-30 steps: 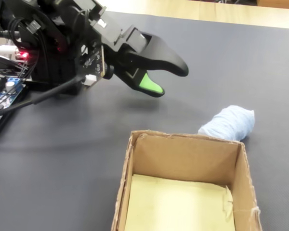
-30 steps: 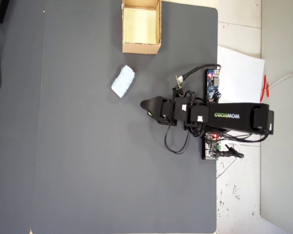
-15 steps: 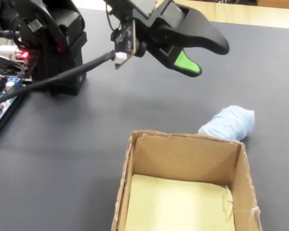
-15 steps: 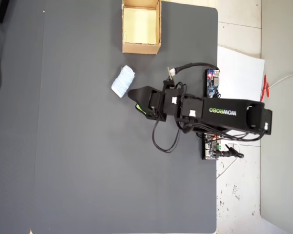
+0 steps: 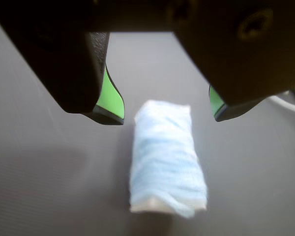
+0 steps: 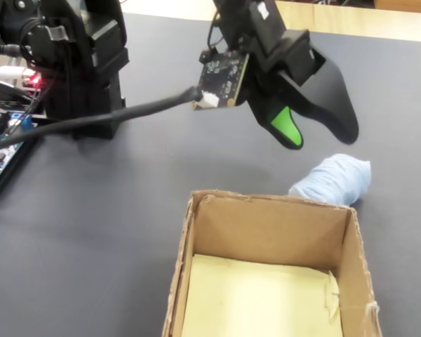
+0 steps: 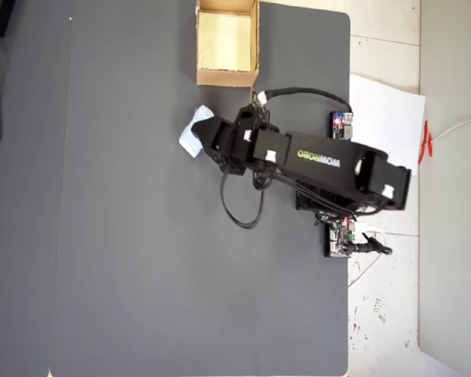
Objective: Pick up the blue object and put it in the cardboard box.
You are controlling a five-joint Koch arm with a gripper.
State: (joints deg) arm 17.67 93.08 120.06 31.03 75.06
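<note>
The blue object (image 5: 167,157) is a pale blue ribbed roll lying on the dark mat, lengthwise in the wrist view. My gripper (image 5: 165,117) hangs just above its far end, open. One green-padded finger (image 5: 110,101) stands on each side of the roll and neither touches it. In the fixed view the roll (image 6: 333,179) lies just behind the far right corner of the cardboard box (image 6: 266,217), with the gripper (image 6: 317,137) above it. From overhead, the roll (image 7: 192,135) peeks out from under the gripper (image 7: 208,140), a little below the box (image 7: 226,77). The box holds nothing.
A small circuit board (image 6: 223,77) on the wrist trails a thick black cable (image 6: 126,112). The arm's base (image 6: 77,63) and loose electronics (image 6: 7,147) sit at the left of the fixed view. A white cable (image 5: 290,103) lies to the right in the wrist view.
</note>
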